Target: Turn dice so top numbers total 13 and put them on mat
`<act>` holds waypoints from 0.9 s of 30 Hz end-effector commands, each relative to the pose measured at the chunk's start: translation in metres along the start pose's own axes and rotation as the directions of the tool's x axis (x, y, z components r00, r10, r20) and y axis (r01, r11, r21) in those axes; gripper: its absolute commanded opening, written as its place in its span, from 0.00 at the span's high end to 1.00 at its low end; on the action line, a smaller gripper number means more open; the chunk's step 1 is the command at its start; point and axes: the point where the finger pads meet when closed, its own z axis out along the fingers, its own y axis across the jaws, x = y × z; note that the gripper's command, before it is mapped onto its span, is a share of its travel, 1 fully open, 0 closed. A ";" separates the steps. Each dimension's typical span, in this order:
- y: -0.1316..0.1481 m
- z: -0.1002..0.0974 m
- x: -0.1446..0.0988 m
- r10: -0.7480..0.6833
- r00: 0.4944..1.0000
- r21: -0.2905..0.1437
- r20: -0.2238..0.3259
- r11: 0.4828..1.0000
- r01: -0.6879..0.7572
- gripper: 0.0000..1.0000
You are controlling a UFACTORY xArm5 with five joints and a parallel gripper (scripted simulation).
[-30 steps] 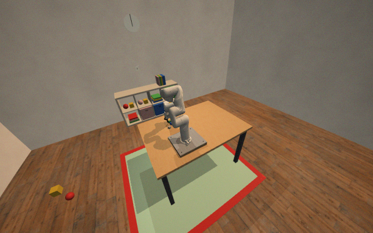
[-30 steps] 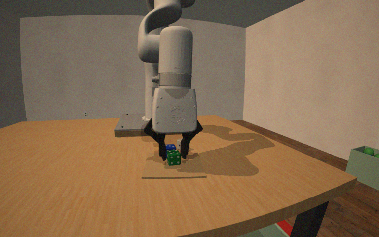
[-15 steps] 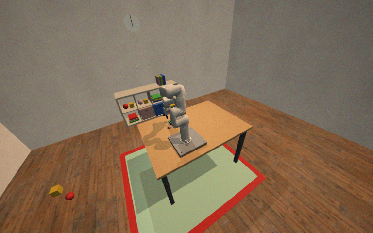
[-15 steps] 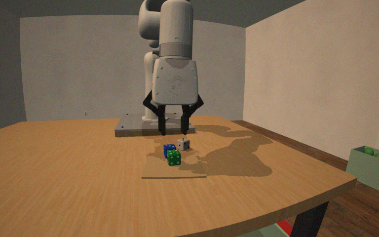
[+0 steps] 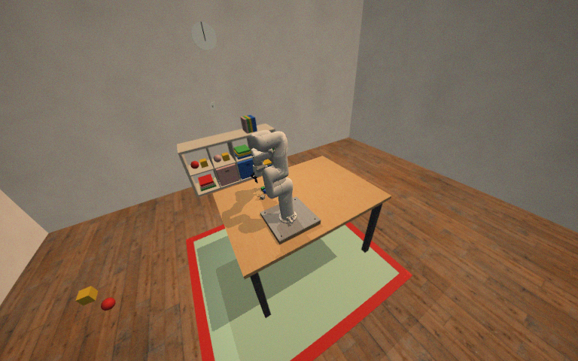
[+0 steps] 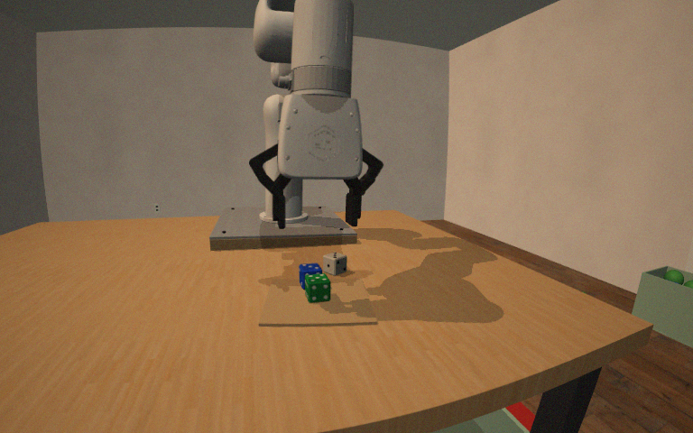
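Three dice sit on a thin tan mat (image 6: 318, 306) on the table. The green die (image 6: 318, 287) is in front, touching the blue die (image 6: 309, 272) behind it. The grey die (image 6: 335, 263) stands a little apart at the back right, near the mat's far edge. All three look flat. My gripper (image 6: 315, 216) hangs well above the dice, fingers spread wide and empty. In the top view the gripper (image 5: 255, 179) and the dice (image 5: 261, 189) are tiny beside the arm, and the pips cannot be read.
The arm's grey base plate (image 6: 283, 229) stands behind the mat. A green bin with balls (image 6: 683, 308) stands on the floor to the right. A shelf with blocks (image 5: 227, 161) stands behind the table. The table's front edge is close in the exterior view.
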 end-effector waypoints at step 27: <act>0.003 -0.002 0.004 0.139 0.990 -0.001 0.004 0.990 -0.139 0.00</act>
